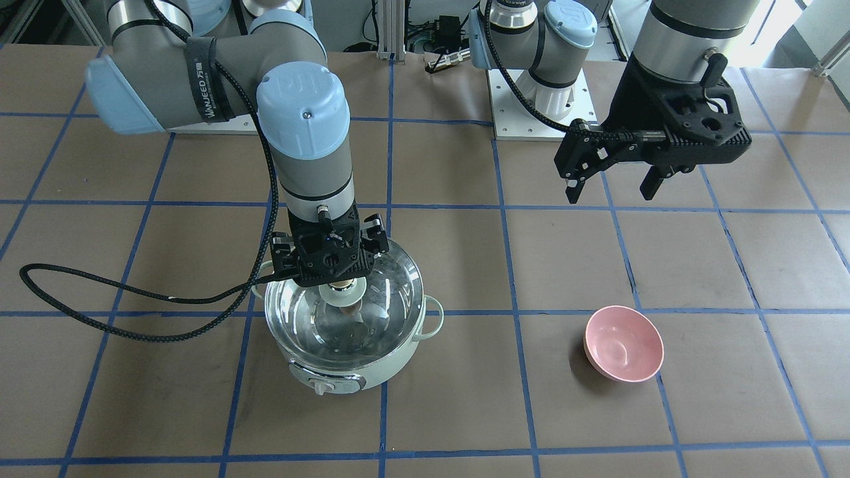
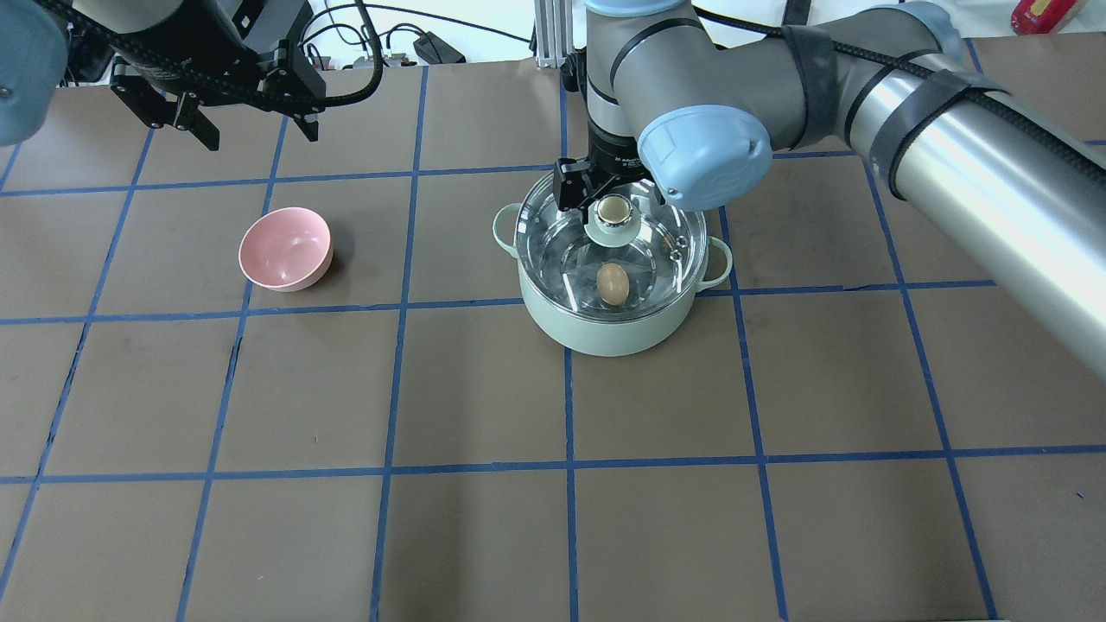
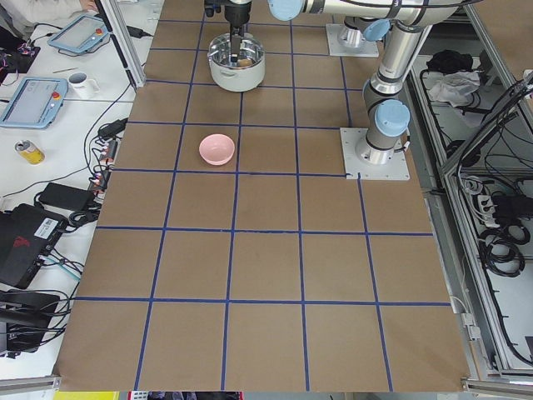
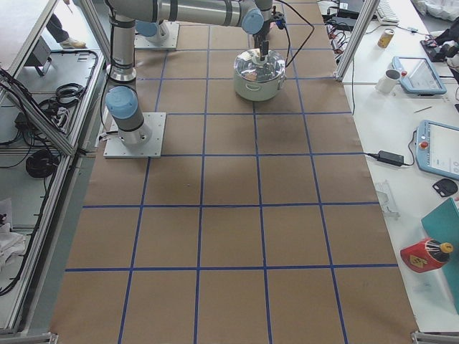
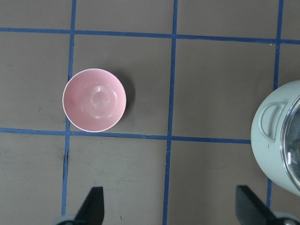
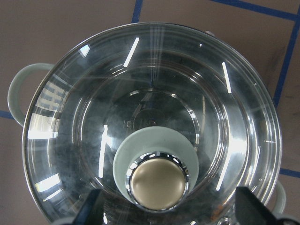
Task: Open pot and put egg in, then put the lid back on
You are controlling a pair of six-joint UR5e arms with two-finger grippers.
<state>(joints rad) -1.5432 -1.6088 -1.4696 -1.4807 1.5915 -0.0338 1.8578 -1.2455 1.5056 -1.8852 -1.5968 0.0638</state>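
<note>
Now the egg (image 2: 613, 283) lies inside the pot (image 2: 605, 333) near the tabletop's middle, with the lid (image 6: 150, 117) seated. The right pincer (image 6: 171, 206), jaws apart, straddles the knob (image 6: 157, 186), probably letting go. The left pincer (image 1: 611, 194) hangs spread, clear.

The right arm (image 2: 976, 173) reaches in low from its own side with the forearm sloping toward mid-table. Its wrist (image 1: 312, 159) is turned straight down, so that the right gripper (image 1: 330, 262) points vertically at the table with its two fingers (image 6: 93, 208) spread wide apart. The left arm (image 1: 690, 33) is drawn back near its base and held higher, and the left gripper (image 1: 611, 191) hangs in the air facing down, its fingers (image 5: 91, 206) likewise parted wide.
</note>
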